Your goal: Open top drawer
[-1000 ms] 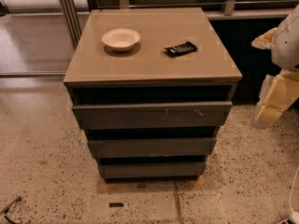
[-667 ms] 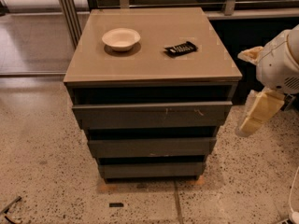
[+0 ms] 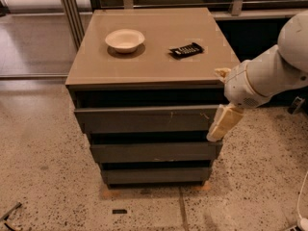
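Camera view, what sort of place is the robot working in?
Probably an office or lab-style indoor space: polished speckled stone floor, metal-framed partition, and a dark grey three-drawer cabinet. The robot's pale gripper hangs beside the right end of the scratched top drawer.

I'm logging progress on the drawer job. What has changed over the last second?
The gripper swung in from the right edge of the view, leftward, to the right end of the top drawer. Whether it touches the front cannot be told. Nothing was taken hold of or let go. The top drawer looks no further out than before, and the white bowl and the flat black object stayed put.
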{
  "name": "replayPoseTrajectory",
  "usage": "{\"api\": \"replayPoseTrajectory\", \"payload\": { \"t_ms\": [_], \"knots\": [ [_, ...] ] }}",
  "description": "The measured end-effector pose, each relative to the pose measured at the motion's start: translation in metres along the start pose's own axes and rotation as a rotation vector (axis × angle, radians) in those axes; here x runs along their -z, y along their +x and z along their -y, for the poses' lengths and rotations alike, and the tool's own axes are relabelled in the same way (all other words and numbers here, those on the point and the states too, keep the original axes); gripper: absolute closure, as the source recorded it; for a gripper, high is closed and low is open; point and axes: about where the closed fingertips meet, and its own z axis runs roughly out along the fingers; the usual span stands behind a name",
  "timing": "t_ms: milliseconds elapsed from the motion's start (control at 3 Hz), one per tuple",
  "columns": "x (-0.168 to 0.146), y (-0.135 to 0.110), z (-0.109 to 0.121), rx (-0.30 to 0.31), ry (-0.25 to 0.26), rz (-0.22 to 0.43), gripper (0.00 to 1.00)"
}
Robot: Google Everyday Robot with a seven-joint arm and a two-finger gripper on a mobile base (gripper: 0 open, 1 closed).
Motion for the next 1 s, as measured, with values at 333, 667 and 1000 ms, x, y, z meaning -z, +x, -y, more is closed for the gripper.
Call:
{"api": "replayPoseTrajectory", "payload": {
  "t_ms": [333,667,1000],
  "knots": [
    [-0.049,-0.004,0.009,0.010,-0.038,0.019,0.00],
    [-0.090,-0.007,0.017,0.025,-0.070,0.006,0.00],
    [-0.133,-0.006,0.024,0.043,-0.101,-0.044,0.00]
  ]
}}
